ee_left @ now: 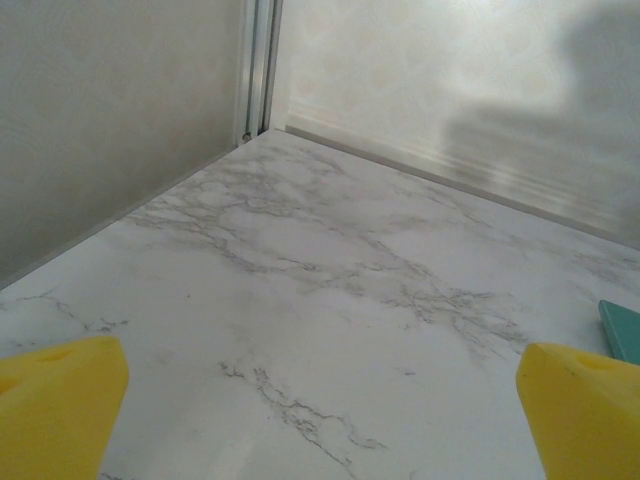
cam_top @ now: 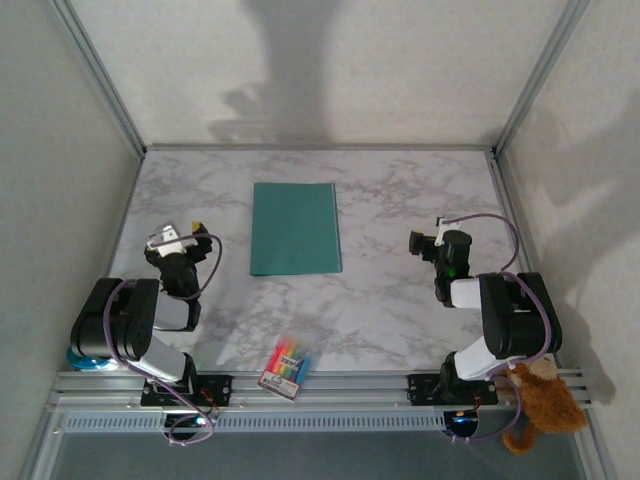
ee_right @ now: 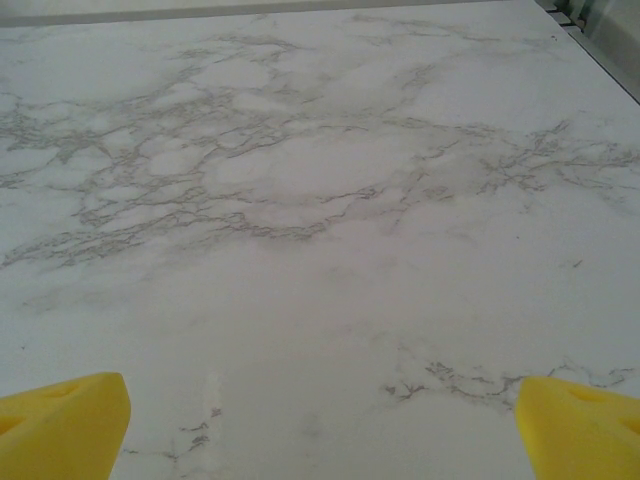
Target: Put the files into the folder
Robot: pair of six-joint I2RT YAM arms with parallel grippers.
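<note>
A teal folder is laid flat and closed on the marble-patterned table, about midway between the left and right edges and nearer the far edge than the near one. Its long sides are set roughly parallel to the table's side edges. One of its corners is caught at the right margin of the left wrist view.

The left gripper is held over the left part of the table, near the left edge, and is pointed towards the far left corner. Its yellow fingers are spread wide, and only bare marble is seen between them. The right gripper is held over the right part of the table, and its yellow fingers are likewise spread wide over bare marble. Both grippers are kept well apart from the folder, with open tabletop lying between each of them and it.

A small packet of coloured pens is placed by the near edge, between the two arm bases. A brown plush toy is propped by the right arm's base, at the near right corner. A blue thing is partly hidden behind the left arm; what it is cannot be told.
</note>
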